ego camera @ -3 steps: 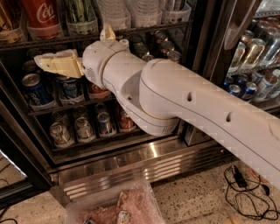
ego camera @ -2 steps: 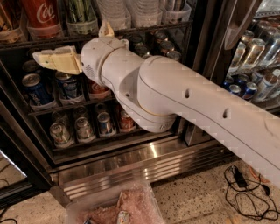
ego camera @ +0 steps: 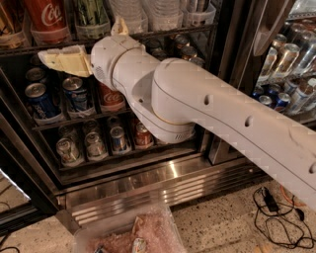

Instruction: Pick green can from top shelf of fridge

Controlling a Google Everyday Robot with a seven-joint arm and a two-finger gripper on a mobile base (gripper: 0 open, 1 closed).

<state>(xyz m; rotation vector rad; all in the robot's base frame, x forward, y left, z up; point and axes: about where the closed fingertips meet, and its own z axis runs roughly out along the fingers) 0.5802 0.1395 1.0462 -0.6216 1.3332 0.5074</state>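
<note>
The green can (ego camera: 91,12) stands on the top shelf (ego camera: 163,33) of the fridge (ego camera: 168,182), its top cut off by the frame edge, right of a big red Coca-Cola can (ego camera: 47,18). My gripper (ego camera: 63,59), cream-coloured, points left just under the shelf's front rail. It is below and slightly left of the green can and apart from it. My thick white arm reaches in from the lower right and hides much of the middle rack.
Blue cans (ego camera: 42,99) and a red can (ego camera: 111,97) fill the middle rack, silver cans (ego camera: 69,148) the one below. Clear bottles (ego camera: 148,12) stand right of the green can. A second cooler (ego camera: 286,74) is at right. A plastic bin (ego camera: 133,234) and cables (ego camera: 276,207) lie on the floor.
My gripper and wrist have risen a little toward the top shelf's rail. The cans have not moved.
</note>
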